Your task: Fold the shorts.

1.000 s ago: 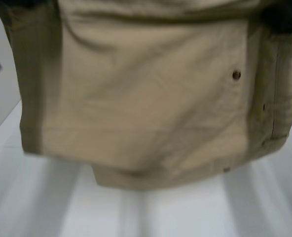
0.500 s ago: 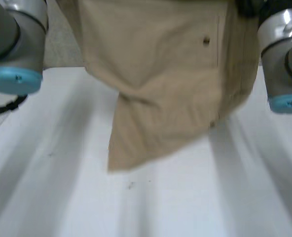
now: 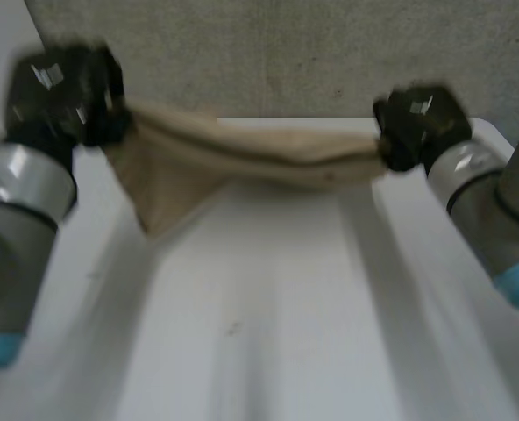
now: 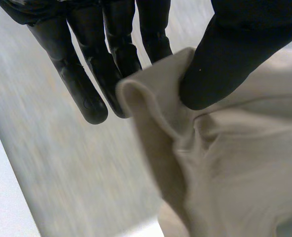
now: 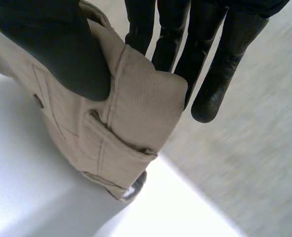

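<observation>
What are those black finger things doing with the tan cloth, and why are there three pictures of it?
Those are a robot's two hands, on grey arms with light-blue caps. The wide picture comes from a camera behind the arms, looking down at the flat white table. In it, the black left robot hand and the black right robot hand hold a pair of beige fabric shorts stretched between them. One corner hangs down toward the table. The two close pictures come from small cameras on the wrists. In each one a thumb presses the shorts against the fingers, so both hands are pinching the cloth. The right one holds the end with a belt loop and a button.
</observation>
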Controlling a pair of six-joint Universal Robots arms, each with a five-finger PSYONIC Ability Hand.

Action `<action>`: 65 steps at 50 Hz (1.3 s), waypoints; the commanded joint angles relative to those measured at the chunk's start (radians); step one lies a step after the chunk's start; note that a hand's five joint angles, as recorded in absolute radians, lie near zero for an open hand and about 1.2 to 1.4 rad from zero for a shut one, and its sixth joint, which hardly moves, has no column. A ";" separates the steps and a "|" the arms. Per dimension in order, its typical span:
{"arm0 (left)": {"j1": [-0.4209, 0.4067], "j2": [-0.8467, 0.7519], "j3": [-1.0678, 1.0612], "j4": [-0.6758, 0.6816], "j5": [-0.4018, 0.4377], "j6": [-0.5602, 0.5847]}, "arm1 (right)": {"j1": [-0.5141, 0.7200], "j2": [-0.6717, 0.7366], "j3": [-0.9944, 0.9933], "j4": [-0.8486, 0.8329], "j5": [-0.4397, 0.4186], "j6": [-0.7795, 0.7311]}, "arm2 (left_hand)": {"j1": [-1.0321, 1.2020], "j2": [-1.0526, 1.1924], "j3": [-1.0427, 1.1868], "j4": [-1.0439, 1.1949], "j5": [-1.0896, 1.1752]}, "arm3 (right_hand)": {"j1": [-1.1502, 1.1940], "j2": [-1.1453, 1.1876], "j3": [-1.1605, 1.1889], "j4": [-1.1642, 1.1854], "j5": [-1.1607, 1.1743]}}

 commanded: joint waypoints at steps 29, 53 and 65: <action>-0.087 0.015 -0.292 -0.543 0.018 0.093 | -0.056 -0.075 0.405 0.287 -0.088 -0.381 | 0.252 0.196 0.204 0.193 0.256 | 0.431 0.220 0.213 0.204 0.240; -0.031 0.037 -0.233 -0.487 0.184 0.185 | -0.067 -0.088 0.481 0.388 -0.172 -0.467 | -0.898 -0.954 -0.947 -0.958 -0.895 | 0.431 0.220 0.213 0.204 0.240; 0.031 -0.383 0.063 -0.170 0.204 0.263 | -0.061 -0.053 0.484 0.357 -0.172 -0.466 | -0.851 -0.907 -0.900 -0.911 -0.848 | 0.431 0.220 0.213 0.204 0.240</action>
